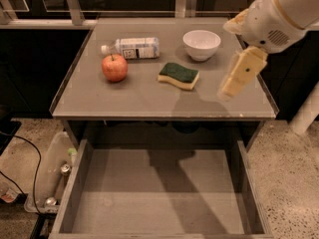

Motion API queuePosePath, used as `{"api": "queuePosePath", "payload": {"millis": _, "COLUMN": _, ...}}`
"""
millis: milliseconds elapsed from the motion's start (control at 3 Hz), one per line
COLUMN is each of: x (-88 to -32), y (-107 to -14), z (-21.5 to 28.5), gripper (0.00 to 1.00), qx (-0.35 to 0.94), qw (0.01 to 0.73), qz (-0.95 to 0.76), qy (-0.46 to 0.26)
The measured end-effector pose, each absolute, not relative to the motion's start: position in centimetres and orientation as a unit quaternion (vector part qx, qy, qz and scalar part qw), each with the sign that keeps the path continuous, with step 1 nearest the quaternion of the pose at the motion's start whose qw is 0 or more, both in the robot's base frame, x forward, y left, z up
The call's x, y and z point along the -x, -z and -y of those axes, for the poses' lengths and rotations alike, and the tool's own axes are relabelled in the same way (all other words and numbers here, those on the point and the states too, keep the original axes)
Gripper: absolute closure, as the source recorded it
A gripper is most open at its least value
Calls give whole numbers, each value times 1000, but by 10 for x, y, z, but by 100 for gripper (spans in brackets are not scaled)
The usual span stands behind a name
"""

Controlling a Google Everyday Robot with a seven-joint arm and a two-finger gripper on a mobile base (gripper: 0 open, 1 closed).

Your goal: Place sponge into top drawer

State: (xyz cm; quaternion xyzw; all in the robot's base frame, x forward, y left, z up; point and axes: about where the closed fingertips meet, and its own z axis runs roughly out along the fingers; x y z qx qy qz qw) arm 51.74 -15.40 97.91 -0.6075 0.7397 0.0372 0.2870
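Observation:
The sponge (179, 75), dark green on top with a yellow body, lies flat on the grey tabletop (139, 101), right of centre. The top drawer (159, 203) is pulled open below the table's front edge, and its flat grey bottom holds nothing. My gripper (235, 78), cream-coloured, hangs above the right side of the tabletop, to the right of the sponge and apart from it. It holds nothing that I can see. The white arm (279, 14) comes in from the upper right.
A red apple (114, 67) sits at the table's left. A plastic bottle (132, 48) lies on its side behind it. A white bowl (201, 44) stands behind the sponge. A bin with cans (52, 176) is on the floor to the left.

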Motion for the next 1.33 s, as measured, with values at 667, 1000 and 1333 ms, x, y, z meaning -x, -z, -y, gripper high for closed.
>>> {"api": "queuePosePath", "payload": {"millis": 667, "x": -548, "y": -957, "z": 133, "gripper": 0, "qx": 581, "qw": 330, "qz": -736, "qy": -115}}
{"api": "queuePosePath", "payload": {"millis": 1000, "x": -553, "y": -948, "z": 133, "gripper": 0, "qx": 571, "qw": 337, "qz": -739, "qy": -119}}
{"api": "queuePosePath", "payload": {"millis": 1333, "x": -575, "y": -924, "z": 132, "gripper": 0, "qx": 545, "qw": 348, "qz": -748, "qy": -148}}
